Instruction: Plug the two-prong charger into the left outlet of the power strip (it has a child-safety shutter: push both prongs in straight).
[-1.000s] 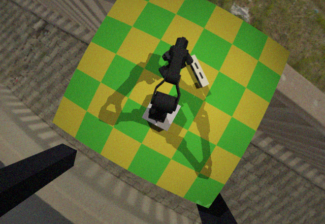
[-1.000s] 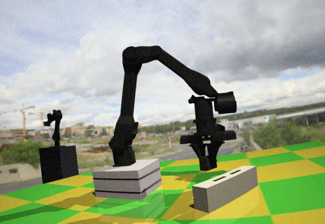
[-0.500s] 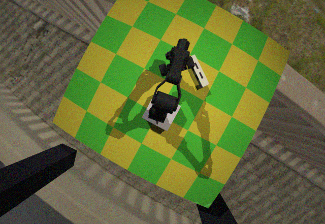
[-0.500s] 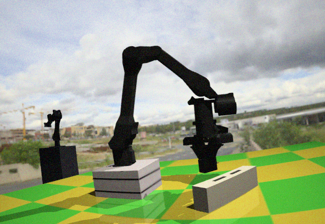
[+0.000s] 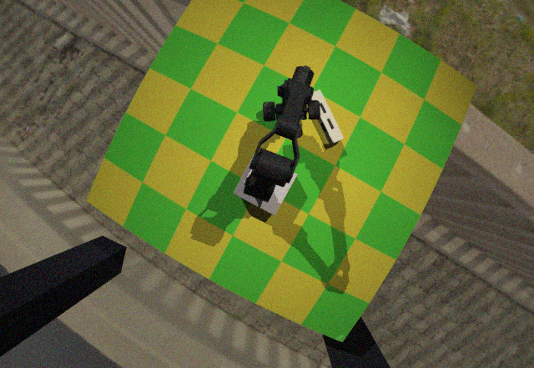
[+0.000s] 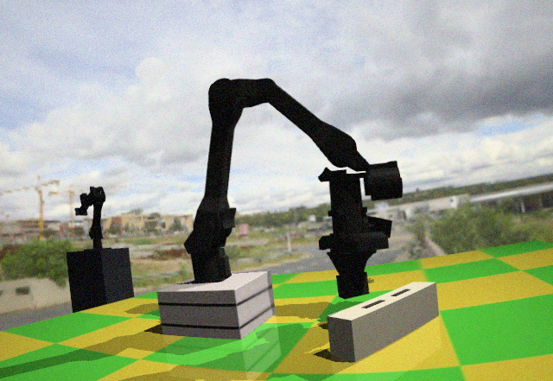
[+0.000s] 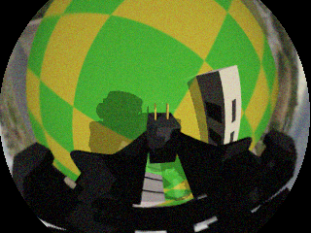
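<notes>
The power strip (image 5: 337, 135) (image 6: 388, 323) (image 7: 230, 80) stands on the checkered surface, its white top facing up with two dark slots. My gripper (image 5: 291, 110) (image 6: 352, 281) (image 7: 159, 134) points down and is shut on the dark charger (image 7: 162, 127). The charger's two gold prongs (image 7: 167, 111) point away from the fingers. The charger is above the surface, beside the strip: left of it in the top view, behind it in the exterior view. The strip is right of the prongs in the wrist view. In the top view the arm hides the charger and fingertips.
The arm's pale base block (image 6: 196, 316) (image 7: 152, 186) stands near the strip. The checkered surface (image 5: 301, 6) (image 6: 499, 327) bears the arm's shadows. A second, distant arm (image 6: 96, 216) stands on a dark pedestal (image 6: 86, 278). A dark beam (image 5: 60, 286) crosses the lower left of the top view.
</notes>
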Robot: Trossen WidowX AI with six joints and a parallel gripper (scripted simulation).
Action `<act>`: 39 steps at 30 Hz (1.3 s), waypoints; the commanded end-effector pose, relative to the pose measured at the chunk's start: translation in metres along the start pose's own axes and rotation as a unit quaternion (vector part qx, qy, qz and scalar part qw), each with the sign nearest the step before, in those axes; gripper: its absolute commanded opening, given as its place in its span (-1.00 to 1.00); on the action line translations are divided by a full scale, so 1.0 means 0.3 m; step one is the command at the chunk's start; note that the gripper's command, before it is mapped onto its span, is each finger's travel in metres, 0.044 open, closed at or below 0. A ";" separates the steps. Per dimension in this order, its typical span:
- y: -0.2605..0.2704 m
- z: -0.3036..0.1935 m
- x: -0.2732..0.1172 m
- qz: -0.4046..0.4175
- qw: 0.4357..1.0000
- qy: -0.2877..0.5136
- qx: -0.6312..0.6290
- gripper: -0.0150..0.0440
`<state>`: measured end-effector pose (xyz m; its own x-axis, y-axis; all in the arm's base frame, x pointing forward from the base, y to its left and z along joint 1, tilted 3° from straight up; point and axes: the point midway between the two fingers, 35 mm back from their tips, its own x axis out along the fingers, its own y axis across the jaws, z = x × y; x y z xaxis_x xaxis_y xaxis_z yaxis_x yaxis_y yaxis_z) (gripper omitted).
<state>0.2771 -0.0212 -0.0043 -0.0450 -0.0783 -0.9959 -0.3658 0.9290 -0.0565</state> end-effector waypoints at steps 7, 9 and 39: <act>-0.004 -0.010 0.018 0.007 0.997 0.000 0.082 -0.49; -0.005 -0.011 0.022 0.008 0.995 0.000 0.098 -0.49; -0.022 -0.039 0.068 0.022 0.940 0.002 0.340 -0.49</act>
<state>0.2692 -0.0327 -0.0214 -0.0474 -0.0411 -0.9980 0.2701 0.9614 -0.0524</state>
